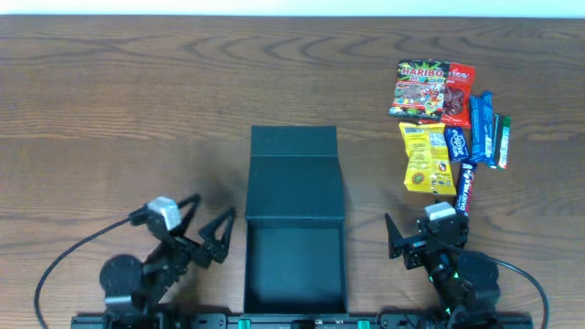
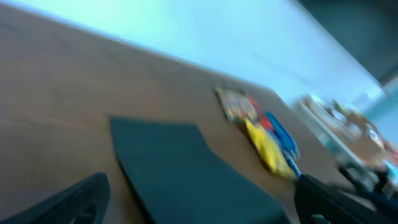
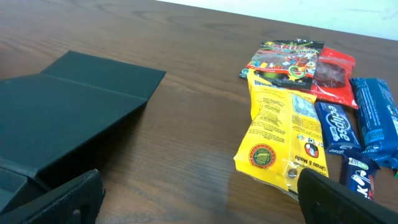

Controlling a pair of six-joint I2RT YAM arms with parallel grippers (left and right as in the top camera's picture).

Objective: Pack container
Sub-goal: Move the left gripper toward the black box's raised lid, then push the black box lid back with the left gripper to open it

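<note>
The dark teal-green container [image 1: 294, 260] stands open at the table's front middle, its flap lid [image 1: 294, 174] folded back behind it. It also shows in the left wrist view [image 2: 186, 180] and the right wrist view [image 3: 68, 118]. My left gripper [image 1: 205, 219] is open and empty, left of the container. My right gripper [image 1: 425, 236] is open and empty, right of it, just in front of the snacks. The snack pile holds a yellow packet [image 1: 426, 157] [image 3: 280, 137], a Haribo bag [image 1: 420, 90], a red bag [image 1: 457, 95] and blue bars [image 1: 480, 123].
The snacks lie together at the back right on the brown wooden table [image 1: 119, 110]. Black cables [image 1: 64, 265] run from both arm bases at the front edge. A white wall borders the table's far edge.
</note>
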